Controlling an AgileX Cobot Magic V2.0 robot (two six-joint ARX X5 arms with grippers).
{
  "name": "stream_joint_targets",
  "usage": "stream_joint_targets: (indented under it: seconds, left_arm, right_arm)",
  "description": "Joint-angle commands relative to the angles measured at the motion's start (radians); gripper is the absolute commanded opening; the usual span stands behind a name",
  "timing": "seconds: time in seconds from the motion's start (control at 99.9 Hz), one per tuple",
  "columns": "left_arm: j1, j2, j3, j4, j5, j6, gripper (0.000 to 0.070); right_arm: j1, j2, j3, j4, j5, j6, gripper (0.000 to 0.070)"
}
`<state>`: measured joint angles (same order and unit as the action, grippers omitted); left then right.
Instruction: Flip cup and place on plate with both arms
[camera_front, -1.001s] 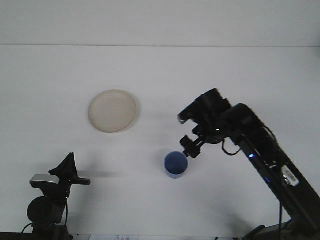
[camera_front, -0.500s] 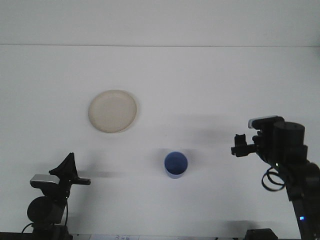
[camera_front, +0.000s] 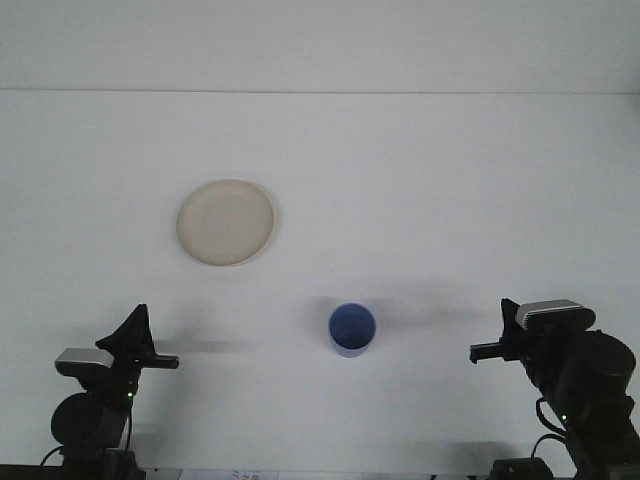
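A blue cup (camera_front: 352, 329) stood upright on the white desk (camera_front: 420, 180), a little below and right of the frame's centre, its open mouth facing up and its blue inside showing. Nothing touched it. Up and to the left of it, well apart, a cream plate (camera_front: 226, 222) lay flat on the desk in the upper left of the middle area, with nothing on it. The left tool (camera_front: 140, 340) sat low in the lower left corner of the frame, a dark pointed shape rising above a round black joint, with a thin dark bar reaching out to the right; I could not tell how wide its fingers were, and it had hold of nothing that I could see. The right tool (camera_front: 492, 340) sat low in the lower right corner, also well clear of the cup, with a short dark bar pointing left toward the cup and a grey block on top of the arm's round black body; whether it was spread or closed I could not tell either, and it carried nothing visible. Soft shadows lay on the desk beside both arms.
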<state>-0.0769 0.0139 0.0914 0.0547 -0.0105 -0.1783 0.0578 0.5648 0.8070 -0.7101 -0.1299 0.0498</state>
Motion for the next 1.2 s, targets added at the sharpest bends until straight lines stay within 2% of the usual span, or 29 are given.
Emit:
stream_joint_targets:
  seconds: [0.0,0.09,0.32,0.37,0.46,0.53,0.66,0.871,0.901,0.991,1.071,1.131,1.191]
  left_arm:
    - [-0.001,0.014,0.101,-0.021,0.004,-0.071,0.0016]
    - [-0.001,0.084,0.266,-0.146,0.005,-0.099,0.0015]
    - [-0.002,0.434,0.785,-0.518,0.048,-0.089,0.0016]
    - [-0.002,0.514,0.883,-0.587,0.066,-0.061,0.0016]
    - [-0.002,0.657,1.048,-0.730,0.144,0.035,0.0015]
    - [-0.002,0.760,1.154,-0.818,0.203,0.064,0.0016]
    - [-0.002,0.900,1.270,-0.896,0.233,0.066,0.0016]
    - [-0.002,1.014,1.282,-0.932,0.250,0.077,0.0023]
    - [-0.002,1.031,1.282,-0.949,0.268,0.089,0.0044]
    - [-0.008,1.082,1.282,-1.001,0.332,0.113,0.0216]
    - [-0.044,1.122,1.282,-1.031,0.347,0.114,0.0340]
    - [-0.080,1.148,1.282,-1.035,0.347,0.114,0.0392]
    - [-0.120,1.170,1.282,-1.028,0.347,0.114,0.0395]
  right_arm:
    - [0.001,0.005,0.010,0.011,-0.001,0.011,0.0000]
    - [0.001,0.006,0.010,0.011,-0.001,0.011,0.0000]
    - [0.001,0.006,0.010,0.011,-0.001,0.010,0.0000]
    - [0.001,0.006,0.010,0.010,-0.001,0.011,0.0000]
    - [0.001,0.006,0.010,0.011,-0.001,0.011,0.0000]
    - [0.001,0.006,0.010,0.011,0.000,0.011,0.0000]
    - [0.001,0.006,0.010,0.011,0.000,0.009,0.0000]
    - [0.001,0.006,0.010,0.010,-0.001,0.009,0.0000]
    - [0.001,0.006,0.010,0.010,-0.001,0.009,0.0000]
    - [0.001,0.006,0.010,0.010,0.000,0.009,0.0000]
    - [0.001,0.006,0.010,0.011,0.000,0.006,0.0000]
    - [0.001,0.006,0.010,0.011,0.000,0.006,0.0000]
    - [0.001,0.006,0.010,0.011,0.000,0.006,0.0000]
